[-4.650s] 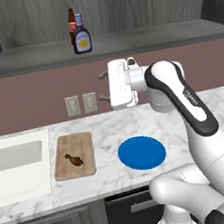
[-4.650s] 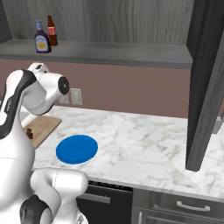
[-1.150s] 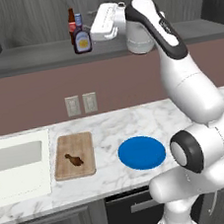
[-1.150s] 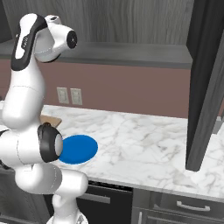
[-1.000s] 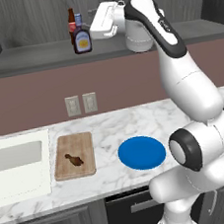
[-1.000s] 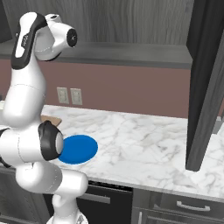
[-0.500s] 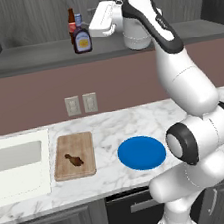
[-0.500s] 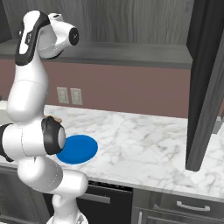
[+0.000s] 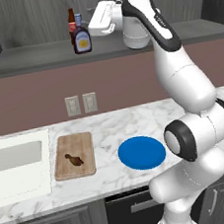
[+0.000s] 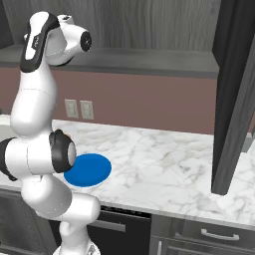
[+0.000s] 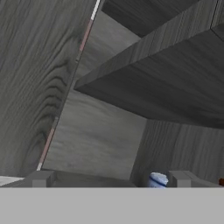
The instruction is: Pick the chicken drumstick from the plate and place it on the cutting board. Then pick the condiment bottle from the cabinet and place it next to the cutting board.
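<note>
The brown chicken drumstick [image 9: 74, 160] lies on the wooden cutting board [image 9: 73, 156], left of the bare blue plate [image 9: 142, 152] [image 10: 87, 169]. The squat condiment bottle [image 9: 81, 38] stands on the grey cabinet shelf [image 9: 37, 57]. My gripper [image 9: 92, 26] is raised to shelf height just right of the bottle and points at it. In the hand view its fingertips [image 11: 41, 179] stand wide apart, so the gripper [image 11: 111, 180] is open. The bottle's pale blue cap [image 11: 157, 179] shows low between them, nearer the right tip.
A slim brown bottle [image 9: 72, 25] stands close behind the condiment bottle. A white sink [image 9: 16, 165] lies left of the board. Wall outlets [image 9: 81, 104] sit below the shelf. A dark open cabinet door [image 10: 234, 94] hangs at the right over the marble counter [image 10: 164, 164].
The arm has risen from counter height to the shelf. In the last second the hand has crept slightly left and up toward the condiment bottle. Drumstick, board and plate have stayed put.
</note>
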